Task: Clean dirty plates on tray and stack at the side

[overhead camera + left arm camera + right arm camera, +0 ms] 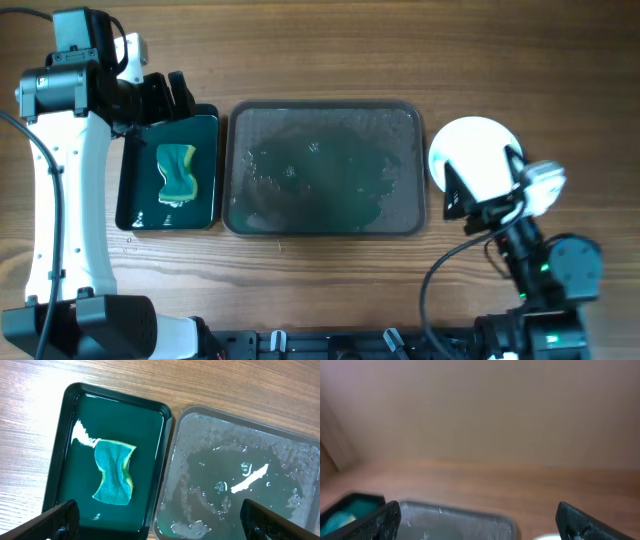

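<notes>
The large dark grey tray (325, 170) lies in the middle of the table, wet and smeared, with no plates on it. It also shows in the left wrist view (240, 480) and the right wrist view (455, 522). A plain white plate stack (472, 152) sits on the wood just right of the tray; how many plates it holds cannot be told. My right gripper (478, 195) is open and empty over the stack's near edge. My left gripper (165, 95) is open and empty above the far edge of the small black tray (168, 172).
The small black tray (112, 460) with teal liquid holds a teal and yellow sponge (177, 172), also seen in the left wrist view (115, 472). It stands left of the grey tray, almost touching it. Bare wooden table lies around.
</notes>
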### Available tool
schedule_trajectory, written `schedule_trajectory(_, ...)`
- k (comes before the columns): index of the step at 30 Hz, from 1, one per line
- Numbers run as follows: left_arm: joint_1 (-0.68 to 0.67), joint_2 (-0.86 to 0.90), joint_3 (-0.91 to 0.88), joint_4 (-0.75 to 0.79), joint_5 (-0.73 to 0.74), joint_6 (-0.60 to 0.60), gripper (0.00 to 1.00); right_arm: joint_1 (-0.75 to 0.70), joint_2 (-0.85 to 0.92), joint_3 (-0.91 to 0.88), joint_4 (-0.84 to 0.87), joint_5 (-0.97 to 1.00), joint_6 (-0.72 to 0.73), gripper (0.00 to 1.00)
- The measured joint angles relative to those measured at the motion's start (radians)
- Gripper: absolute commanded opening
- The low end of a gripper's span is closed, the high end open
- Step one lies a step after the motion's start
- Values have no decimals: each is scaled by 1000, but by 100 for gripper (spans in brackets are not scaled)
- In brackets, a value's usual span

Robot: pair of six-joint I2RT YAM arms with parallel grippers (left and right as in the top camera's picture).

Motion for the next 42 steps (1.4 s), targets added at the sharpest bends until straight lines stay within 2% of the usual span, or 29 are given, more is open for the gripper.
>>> schedule_trajectory(5,0,0,0,0,0,0,100,6,-180,-252,99,0,-22,100)
schedule_trajectory(10,0,0,0,0,0,0,100,6,-322,-365,109,14,-26,100)
schedule_trajectory(13,0,0,0,0,0,0,100,6,-348,-380,64,19,-26,100)
schedule_trajectory(39,-5,-3,0,0,0,0,100,6,-348,-383,64,19,-26,100)
schedule_trajectory(42,-61,-79,-21,64,-1,0,100,6,-348,-383,64,19,-26,100)
